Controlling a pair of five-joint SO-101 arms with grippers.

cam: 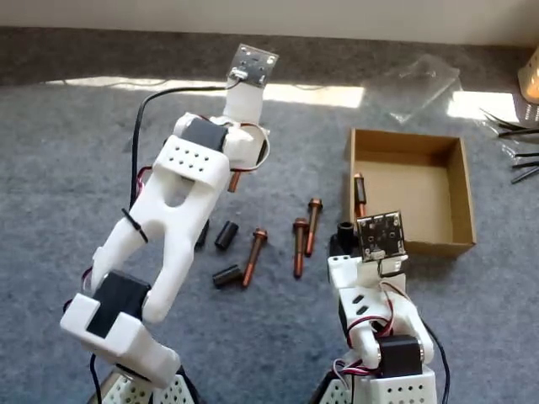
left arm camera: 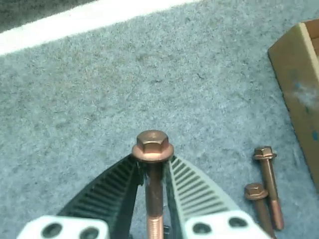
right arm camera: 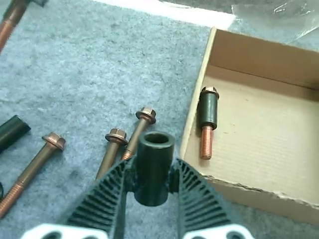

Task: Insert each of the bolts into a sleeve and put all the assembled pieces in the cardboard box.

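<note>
Pincers are both loaded. Left pincer point(left arm camera: 153, 160) is pinching a bolt point(left arm camera: 154, 199) by the shank just under its flanged hex head, with the head poking out past the tips. Right pincer point(right arm camera: 151, 167) is clamping a black sleeve point(right arm camera: 155, 147) round its lower body, leaving the open bore clear.

In the high view the left one is sitting upper centre-left. The right one is sitting lower centre-right, near the cardboard box point(cam: 461, 189).

Three loose bolts point(cam: 300, 246) are lying mid-frame on the grey carpet point(cam: 421, 320), and three loose sleeves point(cam: 226, 235) are lying just left of them. One assembled piece point(right arm camera: 209, 112) is lying inside the box by its left wall.

Handling, my read:
- **Bolts:** looking like stiff, dense metal, with a slick shank and threads that bite. Gripping just below the head is working, and it's leaving the threaded tail free to feed into the bore.
- **Sleeve:** looking rigid, smooth and round, so it's likely to twist or roll. Holding it mid-body, square between the ribbed pads, and keeping the mouth clear looks best.
</note>
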